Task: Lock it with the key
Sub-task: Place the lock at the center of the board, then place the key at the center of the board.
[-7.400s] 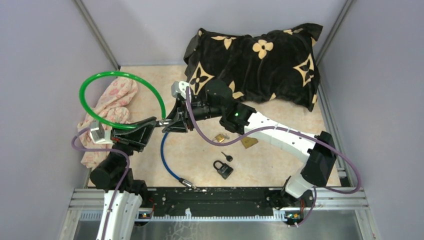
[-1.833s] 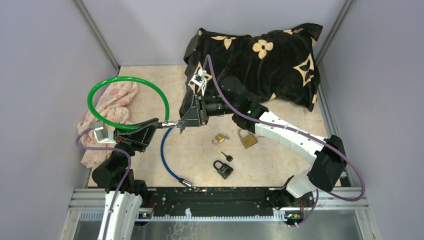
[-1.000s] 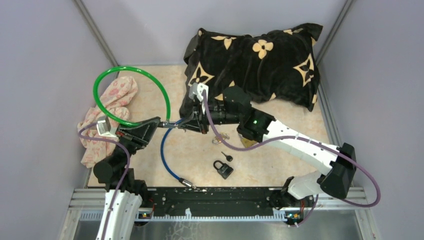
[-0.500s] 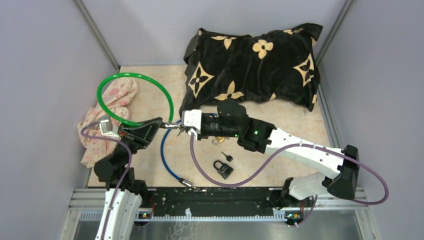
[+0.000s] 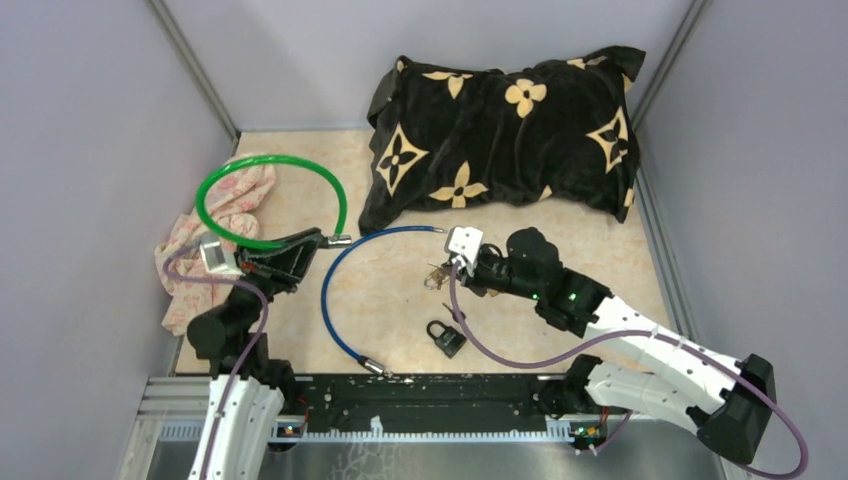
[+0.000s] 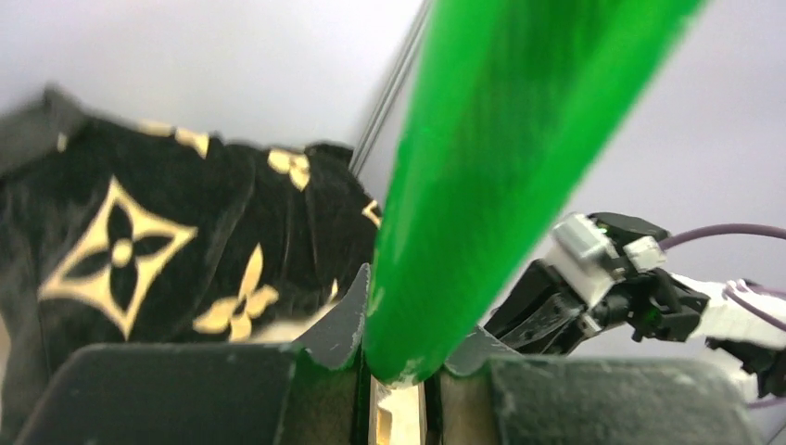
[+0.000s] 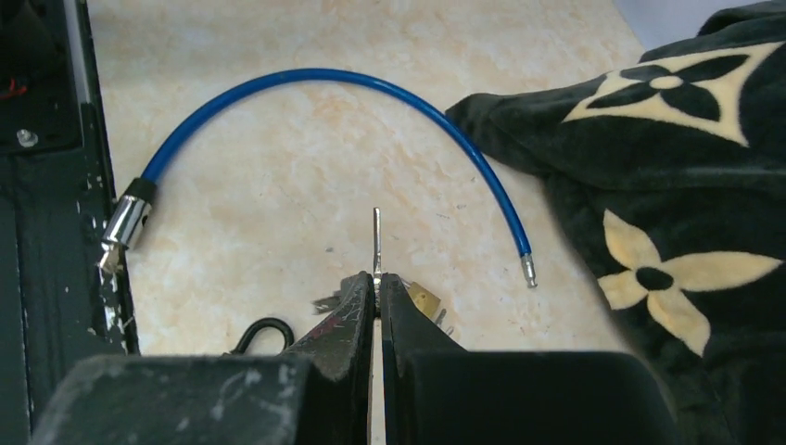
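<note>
Top view: the left end effector [image 5: 312, 241] is clamped on the metal-tipped end of the green cable lock [image 5: 270, 200], whose loop stands over the left of the desk [image 5: 380, 160]. The right end effector [image 5: 450, 268] sits well apart from it, over the brass padlock [image 5: 437, 273], with the blue cable [image 5: 335, 290] between them. Left wrist view: the jaws pinch the green cable lock [image 6: 491, 167]. Right wrist view: the right end effector [image 7: 375, 283] is closed together on the key [image 7: 376, 236], whose blade projects forward past the tips, above the desk and short of the blue cable [image 7: 324, 79].
</note>
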You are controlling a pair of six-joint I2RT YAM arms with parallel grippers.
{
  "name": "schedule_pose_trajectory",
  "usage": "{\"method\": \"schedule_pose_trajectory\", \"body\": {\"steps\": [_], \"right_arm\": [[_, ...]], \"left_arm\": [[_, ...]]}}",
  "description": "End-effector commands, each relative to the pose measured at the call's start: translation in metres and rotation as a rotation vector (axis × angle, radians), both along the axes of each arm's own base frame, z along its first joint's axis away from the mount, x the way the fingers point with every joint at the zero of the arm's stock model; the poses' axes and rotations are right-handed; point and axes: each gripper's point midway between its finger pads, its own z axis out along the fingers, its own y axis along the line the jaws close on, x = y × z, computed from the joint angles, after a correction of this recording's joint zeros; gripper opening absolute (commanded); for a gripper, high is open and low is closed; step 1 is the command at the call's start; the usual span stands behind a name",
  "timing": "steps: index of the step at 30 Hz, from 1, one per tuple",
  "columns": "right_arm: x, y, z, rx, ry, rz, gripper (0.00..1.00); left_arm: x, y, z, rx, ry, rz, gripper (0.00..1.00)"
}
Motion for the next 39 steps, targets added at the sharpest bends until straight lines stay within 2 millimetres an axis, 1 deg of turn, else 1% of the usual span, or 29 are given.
{"method": "schedule_pose_trajectory", "body": {"steps": [1,2,4,6,8,9,10,14,18,19,20,21,22,25,27,29,32,33,35,36,37,39], "right_arm": [[0.007,-0.007,0.033,0.142,0.012,-0.116,0.0],[0.008,-0.007,0.033,0.153,0.027,-0.126,0.0],[0.009,-0.004,0.03,0.172,0.06,-0.141,0.0],[0.011,-0.001,0.027,0.186,0.098,-0.156,0.0],[0.011,0.007,0.018,0.192,0.16,-0.158,0.0],[0.011,0.011,0.012,0.193,0.197,-0.159,0.0],[0.011,0.016,0.011,0.214,0.218,-0.154,0.0],[0.011,0.035,-0.012,0.258,0.356,-0.162,0.0],[0.01,0.056,-0.029,0.274,0.45,-0.163,0.0],[0.012,0.06,-0.035,0.271,0.478,-0.172,0.0],[0.014,0.066,-0.037,0.275,0.503,-0.179,0.0],[0.016,0.071,-0.043,0.272,0.529,-0.19,0.0],[0.02,0.075,-0.048,0.274,0.552,-0.201,0.0],[0.031,0.09,-0.069,0.261,0.627,-0.246,0.0],[0.039,0.101,-0.085,0.233,0.679,-0.282,0.0],[0.045,0.113,-0.104,0.196,0.737,-0.305,0.0],[0.051,0.126,-0.136,0.115,0.822,-0.347,0.0],[0.052,0.128,-0.145,0.091,0.842,-0.358,0.03],[0.054,0.13,-0.155,0.052,0.859,-0.373,0.19],[0.055,0.129,-0.156,0.035,0.858,-0.383,0.27],[0.057,0.128,-0.156,0.023,0.849,-0.388,0.34],[0.061,0.126,-0.145,0.015,0.821,-0.395,0.49]], "left_arm": [[0.044,-0.001,-0.071,-0.067,0.458,-0.022,0.0],[0.049,-0.005,-0.097,-0.06,0.581,-0.038,0.0],[0.049,-0.015,-0.139,-0.02,0.754,-0.097,0.0],[0.04,-0.03,-0.175,0.021,0.904,-0.191,0.0],[0.027,-0.046,-0.207,0.077,1.033,-0.278,0.0],[0.02,-0.053,-0.22,0.105,1.083,-0.3,0.0],[0.017,-0.058,-0.231,0.122,1.129,-0.304,0.0],[0.015,-0.072,-0.259,0.113,1.243,-0.337,0.0],[-0.003,-0.076,-0.313,0.138,1.488,-0.282,0.0],[-0.008,-0.077,-0.323,0.144,1.539,-0.267,0.0],[-0.013,-0.08,-0.33,0.157,1.571,-0.266,0.0],[-0.015,-0.081,-0.334,0.162,1.592,-0.26,0.03],[-0.017,-0.082,-0.339,0.172,1.615,-0.252,0.14],[-0.021,-0.076,-0.353,0.181,1.692,-0.187,0.51],[-0.025,-0.071,-0.358,0.184,1.731,-0.148,0.67],[-0.026,-0.066,-0.361,0.183,1.755,-0.109,0.76],[-0.029,-0.056,-0.36,0.174,1.778,-0.05,0.96],[-0.03,-0.052,-0.361,0.171,1.788,-0.029,0.98],[-0.032,-0.042,-0.363,0.158,1.816,0.021,0.99],[-0.033,-0.036,-0.363,0.149,1.829,0.045,0.99],[-0.033,-0.032,-0.362,0.141,1.834,0.063,0.99],[-0.034,-0.024,-0.361,0.13,1.838,0.093,0.99]]}}
